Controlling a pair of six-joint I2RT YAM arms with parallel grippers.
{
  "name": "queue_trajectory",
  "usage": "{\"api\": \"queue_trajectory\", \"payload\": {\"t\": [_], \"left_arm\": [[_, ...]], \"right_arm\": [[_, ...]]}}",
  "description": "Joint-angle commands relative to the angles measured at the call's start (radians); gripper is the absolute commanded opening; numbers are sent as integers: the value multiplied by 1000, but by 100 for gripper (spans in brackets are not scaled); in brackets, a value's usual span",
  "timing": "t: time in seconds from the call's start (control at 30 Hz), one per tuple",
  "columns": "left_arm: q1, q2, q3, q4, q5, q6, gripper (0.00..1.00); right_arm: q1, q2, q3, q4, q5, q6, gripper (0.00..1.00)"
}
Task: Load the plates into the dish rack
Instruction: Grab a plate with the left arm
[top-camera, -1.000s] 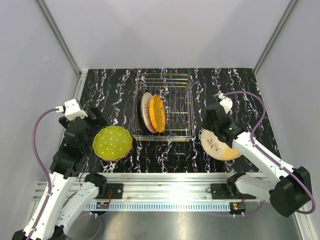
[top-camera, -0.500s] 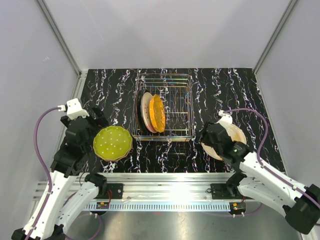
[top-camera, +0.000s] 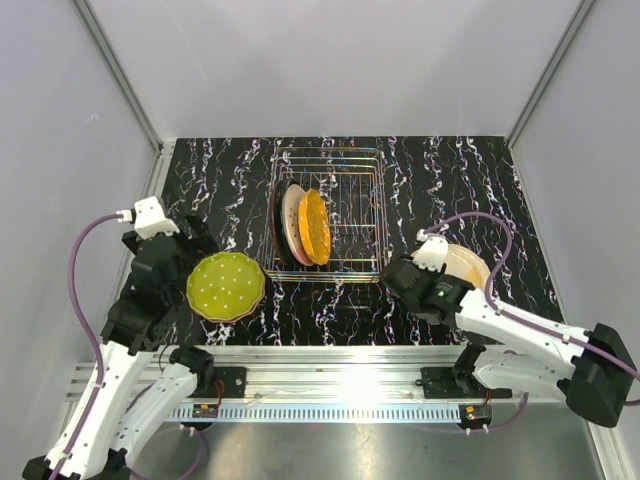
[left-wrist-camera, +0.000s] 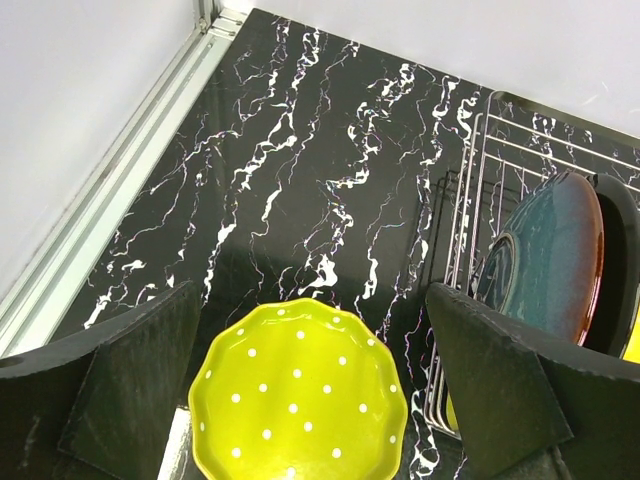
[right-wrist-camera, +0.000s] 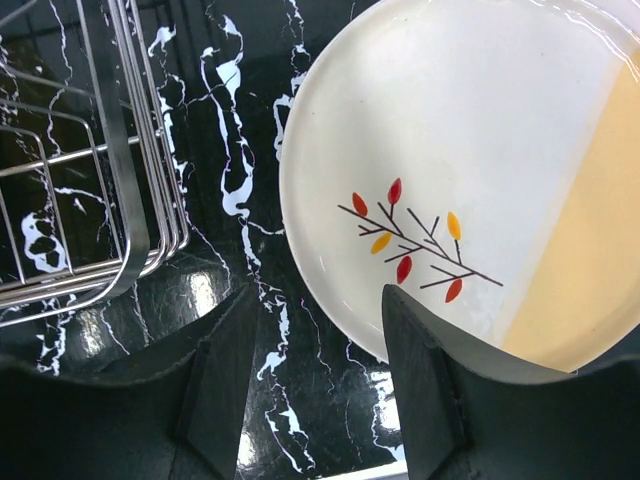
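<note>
left hand (left-wrist-camera: 310, 345) spread over yellow-green plate (left-wrist-camera: 300, 400) | right hand (right-wrist-camera: 318, 350) spread at cream plate (right-wrist-camera: 450, 150) rim, beside rack (right-wrist-camera: 118, 150)

High rear overhead, two close downward wrist views; dish rack (top-camera: 358, 200) apparently shared.

No legible text, label, brand, number or sign on anything in view.
</note>
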Motion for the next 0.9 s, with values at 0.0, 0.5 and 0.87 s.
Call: {"api": "queue_trajectory", "payload": {"t": [0.0, 0.5, 0.87], "left_arm": [[-6, 13, -1, 39, 21, 15, 99], [-78, 78, 2, 61, 309, 75, 99], [-146, 122, 115, -84, 691, -102, 97]], "right_arm": [[39, 51, 54, -41, 81, 24, 60], [94, 284, 83, -169, 170, 211, 67], [159, -258, -72, 116, 83, 13, 66]]}}
